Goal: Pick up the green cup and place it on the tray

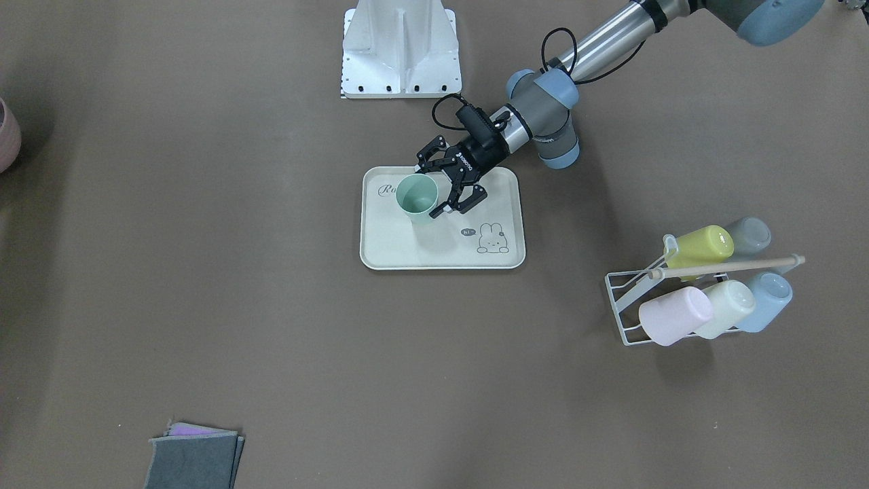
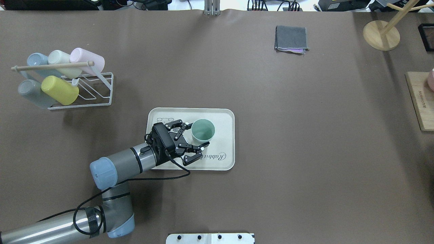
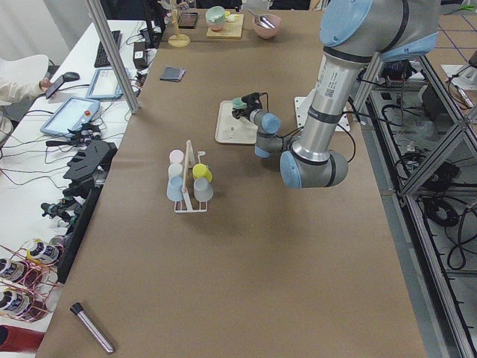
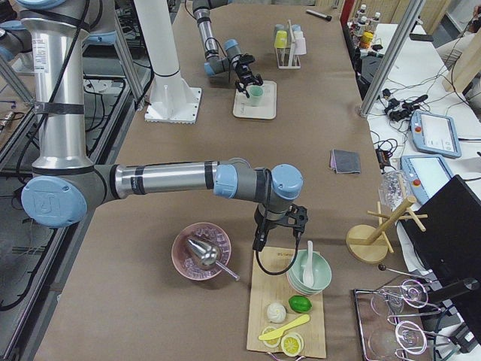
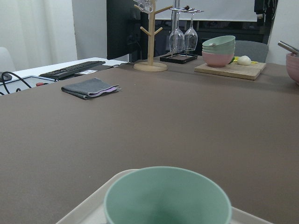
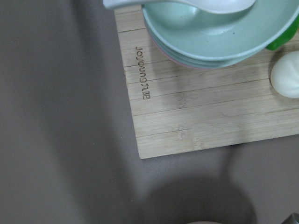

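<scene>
The green cup (image 1: 417, 197) stands upright on the cream tray (image 1: 441, 258), near its "Rabbit" script end. In the overhead view the cup (image 2: 202, 130) is a little right of the middle of the tray (image 2: 223, 115). My left gripper (image 1: 428, 191) is open, low over the tray, with its fingers spread on either side of the cup (image 2: 195, 135). The left wrist view shows the cup's rim (image 5: 168, 196) close in front. My right gripper (image 4: 259, 242) shows only in the exterior right view, over a wooden board's edge; it is open.
A white wire rack (image 2: 61, 81) with several pastel cups stands left of the tray. A folded grey cloth (image 2: 291, 38) lies far across the table. A wooden board (image 2: 418, 101) with stacked bowls (image 6: 219, 32) and a wooden mug tree (image 2: 381, 34) are at the right end.
</scene>
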Tool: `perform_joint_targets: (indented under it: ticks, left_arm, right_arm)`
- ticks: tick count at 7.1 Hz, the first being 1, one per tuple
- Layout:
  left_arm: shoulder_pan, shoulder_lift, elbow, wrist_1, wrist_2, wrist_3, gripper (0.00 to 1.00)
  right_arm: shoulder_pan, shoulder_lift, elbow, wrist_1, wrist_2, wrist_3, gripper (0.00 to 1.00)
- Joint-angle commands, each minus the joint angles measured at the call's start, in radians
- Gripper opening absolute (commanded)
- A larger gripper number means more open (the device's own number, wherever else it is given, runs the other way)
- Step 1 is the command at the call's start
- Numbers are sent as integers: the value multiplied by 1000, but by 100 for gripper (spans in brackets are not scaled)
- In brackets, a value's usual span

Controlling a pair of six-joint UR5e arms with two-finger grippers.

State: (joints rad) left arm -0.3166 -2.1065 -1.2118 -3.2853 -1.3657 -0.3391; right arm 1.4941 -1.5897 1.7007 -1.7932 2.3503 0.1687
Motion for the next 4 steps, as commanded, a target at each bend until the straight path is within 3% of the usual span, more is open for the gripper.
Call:
perform_joint_targets:
  ticks: [1,4]
  left_arm:
    - [1,-1,0,1,0,0,98]
    - [-9,-7,-12,4,22,37,98]
  right_arm:
    - [0,4,2,0,3,0,100]
    - [0,1,2,0,3,0,100]
